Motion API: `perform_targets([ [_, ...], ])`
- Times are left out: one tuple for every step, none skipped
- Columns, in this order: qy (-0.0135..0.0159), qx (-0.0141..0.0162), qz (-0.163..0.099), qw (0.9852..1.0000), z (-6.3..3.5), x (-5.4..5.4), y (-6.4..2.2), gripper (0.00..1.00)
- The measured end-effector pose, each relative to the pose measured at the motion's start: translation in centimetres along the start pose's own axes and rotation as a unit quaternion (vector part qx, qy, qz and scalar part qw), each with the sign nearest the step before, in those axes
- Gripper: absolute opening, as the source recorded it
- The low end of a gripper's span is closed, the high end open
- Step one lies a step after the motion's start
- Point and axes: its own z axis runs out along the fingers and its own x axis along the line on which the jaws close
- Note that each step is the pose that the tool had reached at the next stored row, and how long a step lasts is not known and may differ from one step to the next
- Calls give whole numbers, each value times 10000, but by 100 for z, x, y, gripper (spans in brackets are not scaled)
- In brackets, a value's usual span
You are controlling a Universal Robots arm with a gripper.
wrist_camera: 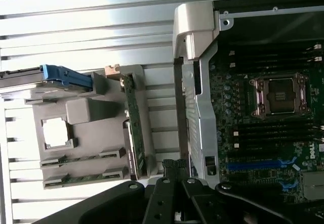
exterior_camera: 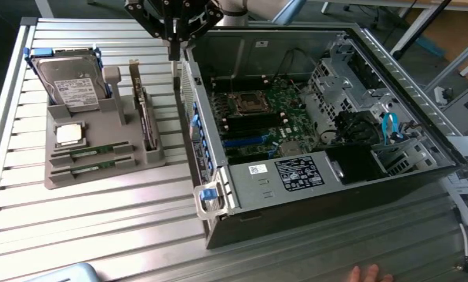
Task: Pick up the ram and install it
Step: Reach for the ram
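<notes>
Two ram sticks lie flat in slots at the near end of a grey holder (exterior_camera: 60, 180): one ram stick (exterior_camera: 90, 151) behind, the other (exterior_camera: 87, 170) in front. The wrist view shows the same two, the first ram stick (wrist_camera: 81, 159) and the second (wrist_camera: 80, 179). My gripper (exterior_camera: 173, 54) hangs high at the far side, above the gap between the holder and the open computer case (exterior_camera: 218, 194). Its fingers are shut with nothing between them, and the gripper (wrist_camera: 174, 166) sits beside the case wall in the wrist view. Black memory slots (exterior_camera: 254, 125) run beside the processor socket on the motherboard.
The holder also carries a silver hard drive (exterior_camera: 71, 83), an upright dark expansion card (exterior_camera: 144, 114) and a square processor chip (exterior_camera: 69, 134). All of it stands on a slatted metal table (exterior_camera: 100, 223). A person's hand (exterior_camera: 367, 274) rests at the near table edge.
</notes>
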Motion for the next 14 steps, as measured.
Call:
perform_targets([
  [6, 1, 0, 10000, 1, 23, -2, 11],
  [12, 1, 0, 10000, 2, 45, -4, 11],
  [17, 2, 0, 10000, 2, 68, -6, 11],
  [23, 2, 0, 10000, 3, 93, -7, 11],
  [29, 2, 1, 10000, 4, 115, -9, 11],
  [35, 3, 2, 10000, 5, 139, -11, 11],
  [41, 3, 2, 10000, 6, 165, -13, 11],
  [47, 4, 2, 10000, 6, 186, -15, 11],
  [52, 4, 2, 10000, 7, 212, -16, 11],
  [57, 4, 2, 10000, 8, 235, -18, 11],
  [63, 5, 2, 10000, 9, 258, -20, 11],
  [68, 5, 2, 10000, 10, 280, -22, 11],
  [74, 6, 3, 10000, 10, 298, -23, 11],
  [75, 5, 3, 10000, 11, 307, -24, 11],
])
